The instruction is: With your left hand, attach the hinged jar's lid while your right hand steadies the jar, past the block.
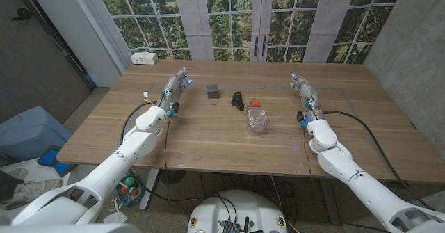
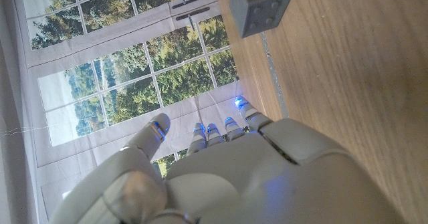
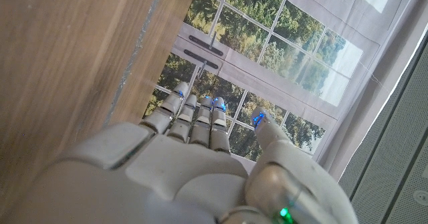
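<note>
A clear glass jar [image 1: 256, 121] is seen standing upright near the middle of a wooden table [image 1: 208, 135]; what it holds cannot be made out. Just behind it a small red piece [image 1: 254, 103] and a dark clip-like object [image 1: 238, 99] are seen, and a grey block [image 1: 213, 90] sits farther left. The left hand [image 1: 175, 88] is held over the table's left side, the right hand [image 1: 304, 91] over the right side, both well apart from the jar, fingers extended and slightly apart, nothing held. A cloth printed with tall windows and trees is seen behind the table, and a white box [image 1: 144, 58] at its far corner.
</note>
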Robot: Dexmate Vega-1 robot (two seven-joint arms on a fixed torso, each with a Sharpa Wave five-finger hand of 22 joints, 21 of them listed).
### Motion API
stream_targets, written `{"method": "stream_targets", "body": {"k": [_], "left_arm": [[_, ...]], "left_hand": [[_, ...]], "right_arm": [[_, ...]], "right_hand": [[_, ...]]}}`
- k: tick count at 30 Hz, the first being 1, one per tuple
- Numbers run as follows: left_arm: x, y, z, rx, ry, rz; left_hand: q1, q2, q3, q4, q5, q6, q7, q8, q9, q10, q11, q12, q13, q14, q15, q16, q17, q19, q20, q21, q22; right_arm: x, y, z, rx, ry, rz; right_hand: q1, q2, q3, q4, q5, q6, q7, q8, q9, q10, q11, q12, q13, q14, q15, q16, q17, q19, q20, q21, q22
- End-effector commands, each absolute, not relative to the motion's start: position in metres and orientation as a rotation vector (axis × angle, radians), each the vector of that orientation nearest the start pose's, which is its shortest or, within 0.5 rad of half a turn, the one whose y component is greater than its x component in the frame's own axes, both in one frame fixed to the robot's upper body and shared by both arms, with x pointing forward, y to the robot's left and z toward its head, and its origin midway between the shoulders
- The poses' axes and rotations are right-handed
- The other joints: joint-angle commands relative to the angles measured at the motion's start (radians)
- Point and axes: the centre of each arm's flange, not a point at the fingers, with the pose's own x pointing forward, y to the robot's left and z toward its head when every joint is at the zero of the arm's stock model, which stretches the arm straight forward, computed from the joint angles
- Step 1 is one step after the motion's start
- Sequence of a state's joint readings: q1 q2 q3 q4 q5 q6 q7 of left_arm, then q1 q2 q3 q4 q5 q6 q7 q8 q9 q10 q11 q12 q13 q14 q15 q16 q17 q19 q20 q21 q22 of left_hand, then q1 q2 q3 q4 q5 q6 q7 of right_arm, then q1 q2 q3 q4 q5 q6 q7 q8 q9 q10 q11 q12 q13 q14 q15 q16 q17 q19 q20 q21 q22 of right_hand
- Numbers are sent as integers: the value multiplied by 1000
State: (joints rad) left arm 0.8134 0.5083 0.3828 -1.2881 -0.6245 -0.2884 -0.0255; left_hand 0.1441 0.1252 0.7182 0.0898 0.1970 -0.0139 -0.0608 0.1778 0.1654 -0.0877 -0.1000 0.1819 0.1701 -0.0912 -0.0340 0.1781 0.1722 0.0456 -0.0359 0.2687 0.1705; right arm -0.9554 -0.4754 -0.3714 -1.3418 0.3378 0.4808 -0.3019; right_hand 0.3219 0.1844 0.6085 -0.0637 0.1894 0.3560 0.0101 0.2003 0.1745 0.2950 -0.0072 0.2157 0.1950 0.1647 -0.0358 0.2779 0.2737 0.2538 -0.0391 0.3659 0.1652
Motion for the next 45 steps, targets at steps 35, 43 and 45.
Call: {"method": "stream_targets", "body": {"k": [35,43,45], "left_arm": [[641,270,-17,34,-608,-242],[641,268,-15,40,-609,-256],[641,267,-15,42,-611,-260]], "left_hand": [[23,66,1,-21,5,13,-6,2,3,17,0,7,2,11,-75,5,0,26,-60,-17,3],[24,67,0,-22,5,13,-6,1,3,17,1,6,2,11,-74,5,0,28,-59,-21,4],[24,67,0,-22,5,13,-6,1,3,17,2,6,2,12,-74,5,0,28,-59,-21,4]], "right_arm": [[535,-280,-89,-459,-912,-260],[523,-278,-93,-504,-919,-261],[518,-278,-95,-520,-920,-265]], "right_hand": [[53,5,7,-28,6,46,-20,4,6,43,-19,6,5,36,-56,22,9,50,-49,-7,8],[57,4,5,-30,5,48,-20,2,7,48,-21,6,5,41,-60,25,10,58,-47,-7,8],[59,3,5,-32,5,48,-21,1,7,44,-23,4,5,38,-62,25,11,59,-47,-8,8]]}}
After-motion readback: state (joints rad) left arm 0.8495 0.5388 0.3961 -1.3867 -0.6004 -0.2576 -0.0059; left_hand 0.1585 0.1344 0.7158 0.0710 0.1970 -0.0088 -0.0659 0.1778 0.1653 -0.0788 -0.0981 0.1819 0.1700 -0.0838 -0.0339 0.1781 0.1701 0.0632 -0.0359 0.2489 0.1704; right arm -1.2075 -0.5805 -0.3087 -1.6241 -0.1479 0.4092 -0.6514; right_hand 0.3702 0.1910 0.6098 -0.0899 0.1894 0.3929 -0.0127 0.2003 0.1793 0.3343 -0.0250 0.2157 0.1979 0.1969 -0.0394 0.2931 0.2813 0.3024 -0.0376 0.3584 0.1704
